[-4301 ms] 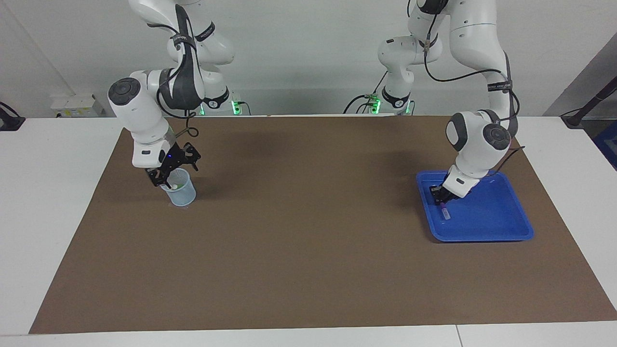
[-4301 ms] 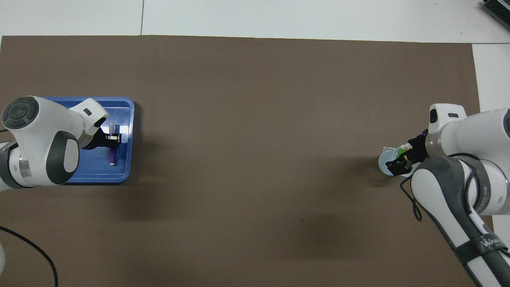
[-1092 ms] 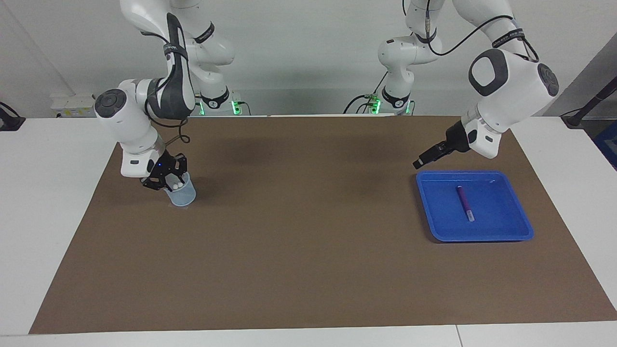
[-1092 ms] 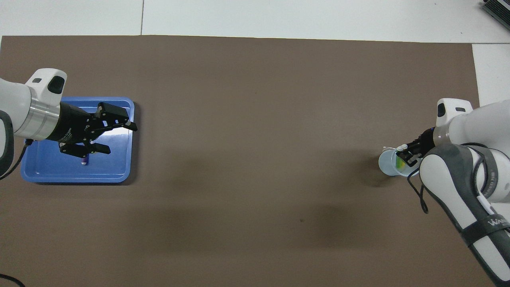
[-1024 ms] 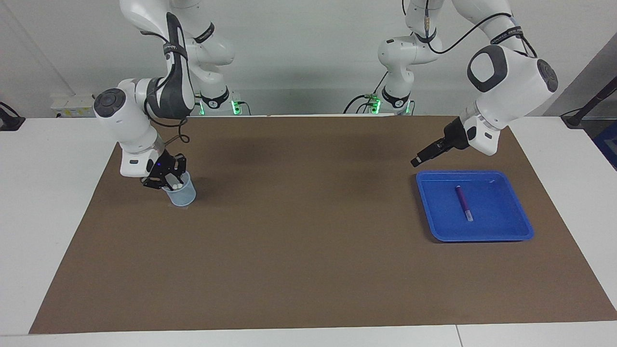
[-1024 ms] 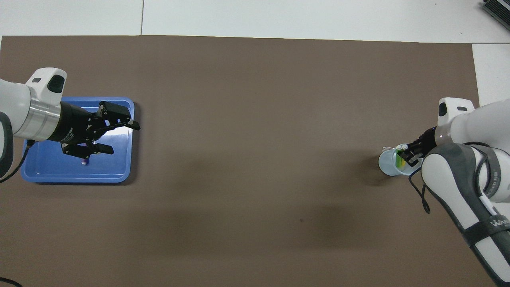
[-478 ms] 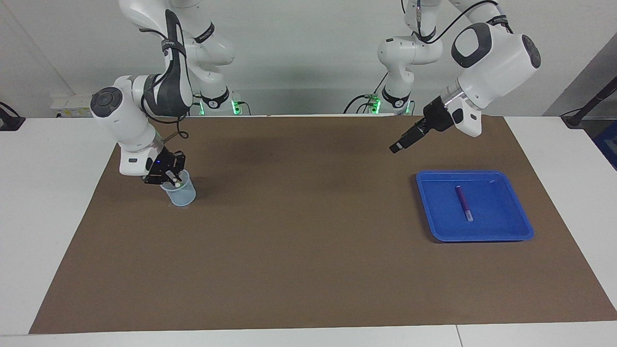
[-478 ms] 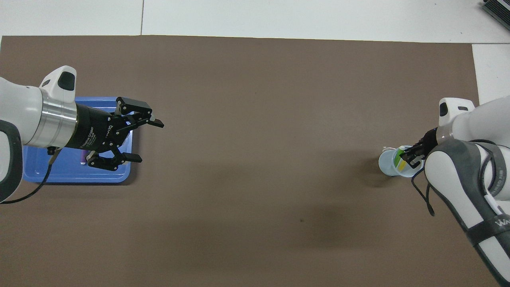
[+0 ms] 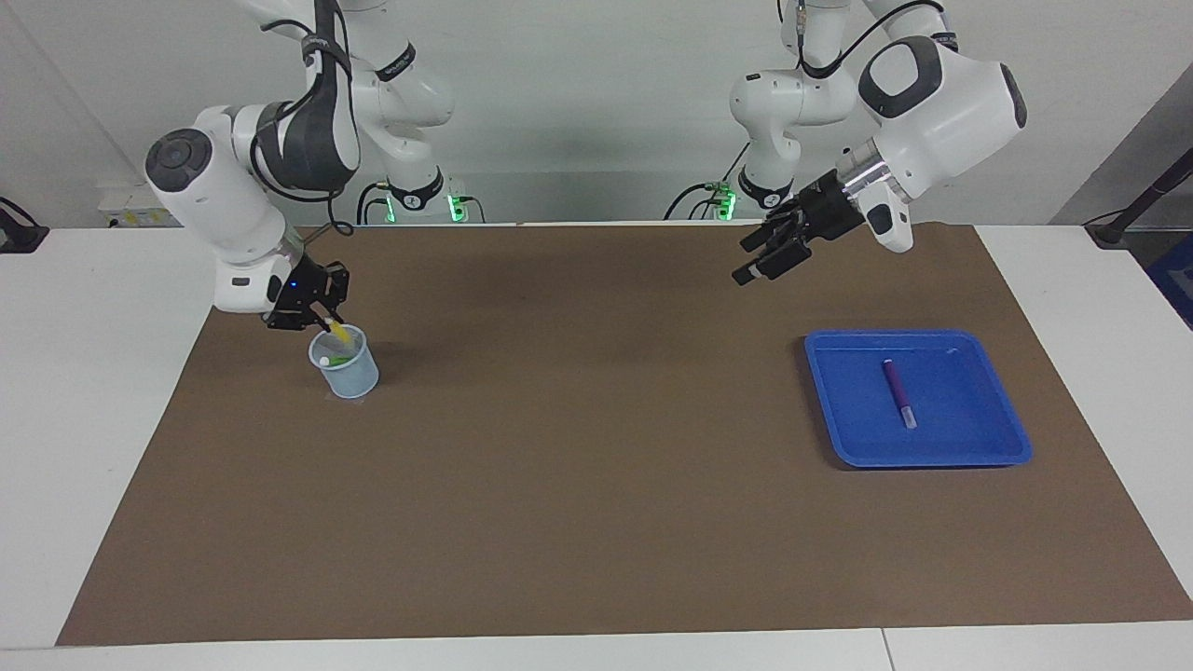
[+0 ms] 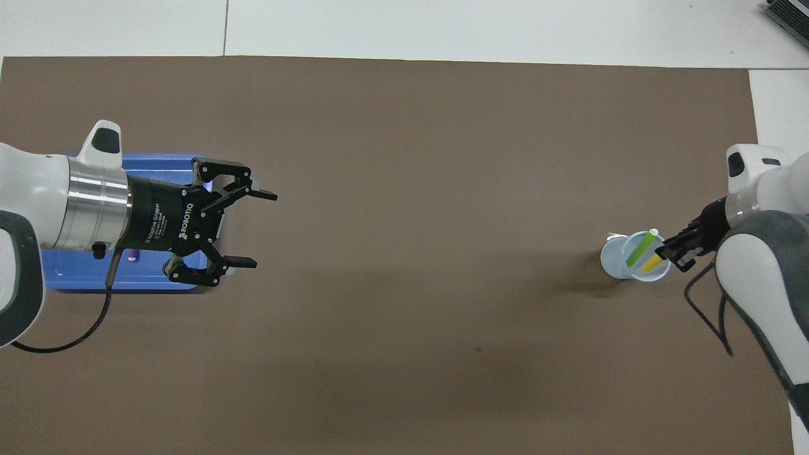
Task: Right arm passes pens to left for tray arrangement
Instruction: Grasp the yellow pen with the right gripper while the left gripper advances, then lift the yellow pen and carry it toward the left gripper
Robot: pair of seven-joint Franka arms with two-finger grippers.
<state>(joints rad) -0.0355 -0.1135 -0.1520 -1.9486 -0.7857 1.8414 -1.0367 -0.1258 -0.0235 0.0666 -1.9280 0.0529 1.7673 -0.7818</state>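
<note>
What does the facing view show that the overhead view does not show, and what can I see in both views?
Only the facing view shows the whole purple pen lying in the blue tray, plus both arm bases. Both views look down into the cup at the green pen. Both show the open left gripper raised over the mat, and the right gripper shut on the yellow pen over the cup.

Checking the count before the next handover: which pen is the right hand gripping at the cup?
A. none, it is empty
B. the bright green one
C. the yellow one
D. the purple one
C: the right hand is shut on the yellow pen, lifting it out of the cup; the green pen stays inside, and the purple pen lies in the tray.
</note>
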